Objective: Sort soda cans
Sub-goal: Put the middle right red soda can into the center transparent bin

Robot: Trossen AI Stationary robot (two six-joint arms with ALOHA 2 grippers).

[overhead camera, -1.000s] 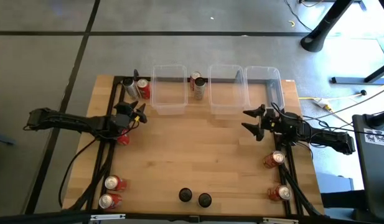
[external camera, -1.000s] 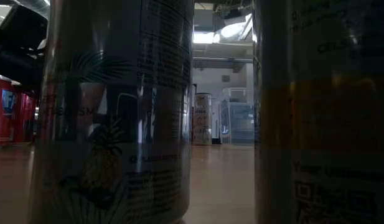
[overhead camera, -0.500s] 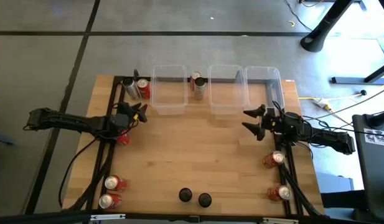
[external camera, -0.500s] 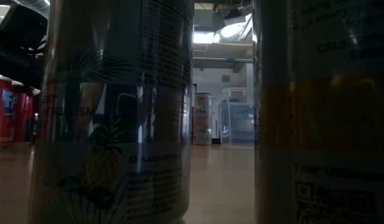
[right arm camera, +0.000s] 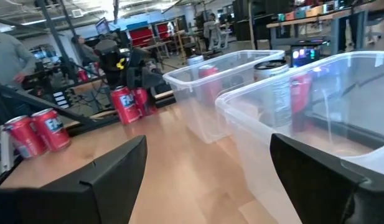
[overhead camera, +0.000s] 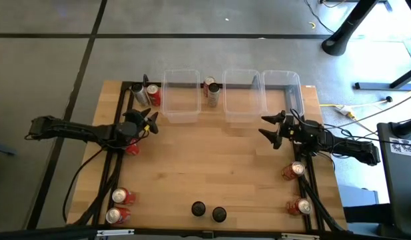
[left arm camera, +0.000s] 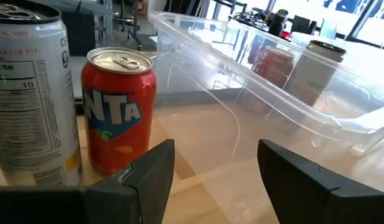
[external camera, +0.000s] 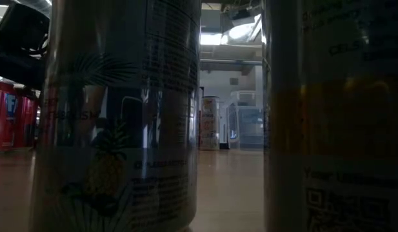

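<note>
Your left hand stood partly open, empty, facing a red can lettered "NTA" beside a silver can — the clear bin just beyond. Your right hand gaped, empty, near two bins.

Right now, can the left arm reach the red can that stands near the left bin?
Probably yes. The left gripper is open and empty, and the red can stands ahead and to the left of its fingers beside a silver can, with bare table between. The clear bin sits to the side.

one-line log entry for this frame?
left gripper: open, empty, facing red can | right gripper: open, empty, by bins | bins: no cans inside
</note>
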